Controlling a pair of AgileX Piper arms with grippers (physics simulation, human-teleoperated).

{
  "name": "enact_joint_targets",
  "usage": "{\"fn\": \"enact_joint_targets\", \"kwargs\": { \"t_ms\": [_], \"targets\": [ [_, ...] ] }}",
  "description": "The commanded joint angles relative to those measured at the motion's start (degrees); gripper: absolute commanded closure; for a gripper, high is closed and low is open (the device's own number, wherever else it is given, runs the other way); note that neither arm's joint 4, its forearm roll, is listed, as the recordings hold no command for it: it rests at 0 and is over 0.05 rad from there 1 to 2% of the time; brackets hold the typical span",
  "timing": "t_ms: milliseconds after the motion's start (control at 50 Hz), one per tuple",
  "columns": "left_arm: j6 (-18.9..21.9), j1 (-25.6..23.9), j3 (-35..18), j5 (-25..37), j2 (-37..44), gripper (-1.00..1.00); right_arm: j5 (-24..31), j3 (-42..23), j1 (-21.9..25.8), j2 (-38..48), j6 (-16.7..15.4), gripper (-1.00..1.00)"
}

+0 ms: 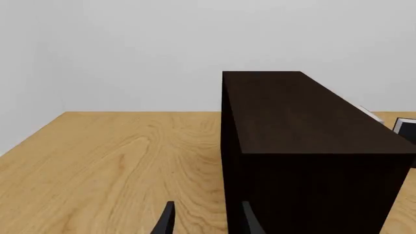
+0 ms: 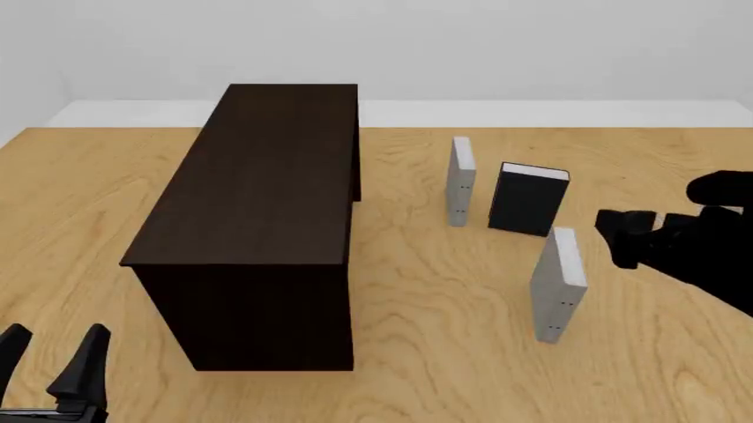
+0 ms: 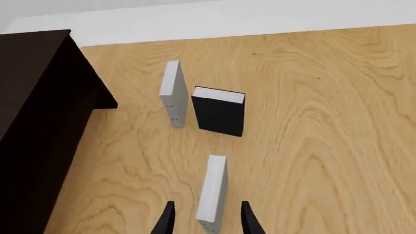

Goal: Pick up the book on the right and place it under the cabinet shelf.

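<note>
The wooden table (image 2: 471, 352) filled the scene, and on its left half stood the cabinet shelf (image 2: 253, 220), long and almost black, running away from the arms. Over on the right half, three books stood upright. Farthest back, a second grey book (image 2: 461, 181) stood just beside the black book (image 2: 527, 199), with a small gap between them. And there was the one that mattered: the book (image 2: 558, 284), thin and light grey with tiny dark dots low on its spine, stood nearer the arms and to the right, well apart from the cabinet and clear of the other two. The right gripper (image 3: 204, 219) hung above it, fingers (image 3: 165, 222) spread wide, one on either side of the book's top edge in the wrist view, not closed on it. Down at the near left corner, the left gripper (image 2: 53, 357) waited, fingers parted and holding nothing, near the cabinet's near end.
</note>
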Motion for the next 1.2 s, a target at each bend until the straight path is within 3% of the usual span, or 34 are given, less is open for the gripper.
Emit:
{"fn": "enact_joint_targets", "kwargs": {
  "t_ms": [20,640,1200],
  "targets": [
    [0.0,0.0,0.0,0.0,0.0,-1.0,-4.6,1.2,0.9,5.6,1.9,-1.0],
    [0.0,0.0,0.0,0.1,0.0,-1.0,-14.5,7.9,-0.6,12.5,0.9,-1.0],
    [0.0,0.2,0.0,0.2,-0.2,-1.0,-21.2,12.1,0.1,16.9,3.2,-1.0]
  ]
}}
